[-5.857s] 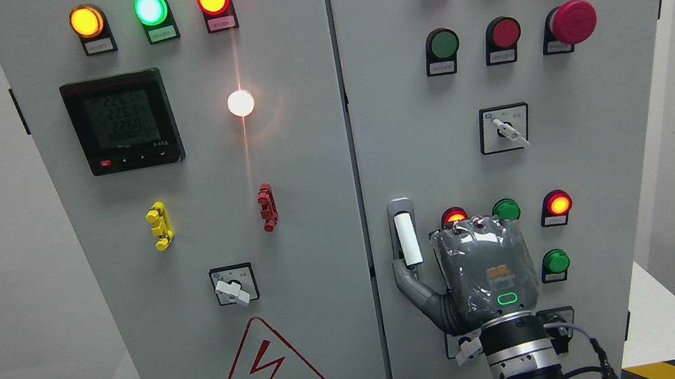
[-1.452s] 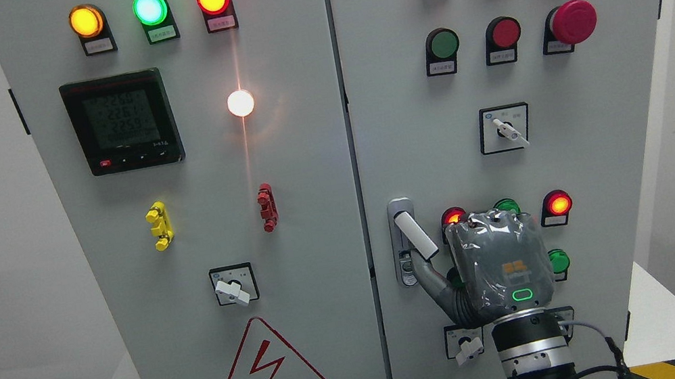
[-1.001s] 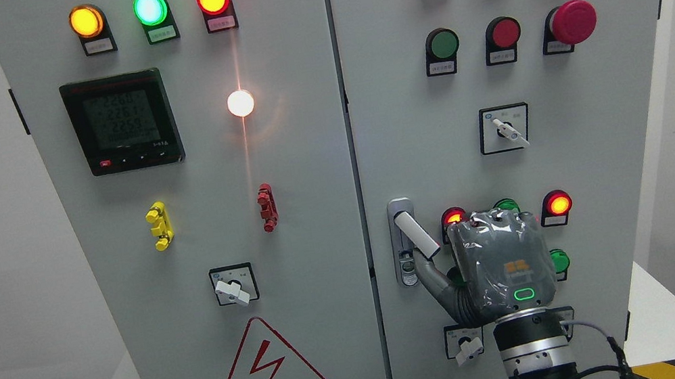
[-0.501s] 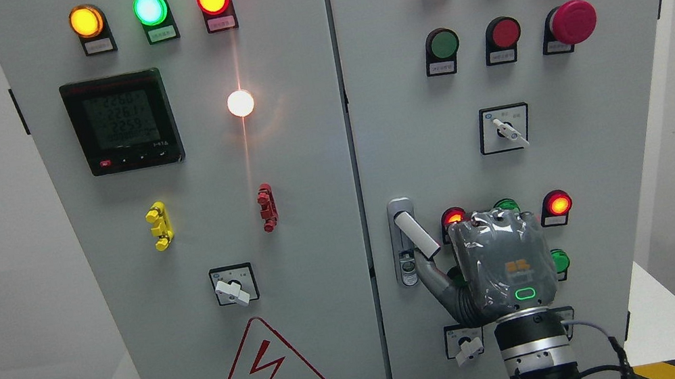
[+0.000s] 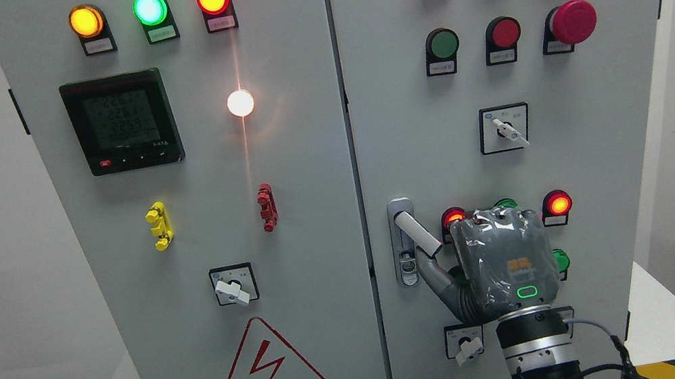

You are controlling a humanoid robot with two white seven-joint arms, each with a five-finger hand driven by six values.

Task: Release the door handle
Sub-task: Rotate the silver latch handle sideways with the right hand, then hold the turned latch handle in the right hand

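Beside the right hand (image 5: 507,267), door handle (image 5: 418,236) tilted further than before.

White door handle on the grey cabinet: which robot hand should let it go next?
Right. The right robot hand is beside the tilted white door handle, its grey thumb just under the tip. No left arm is in view.
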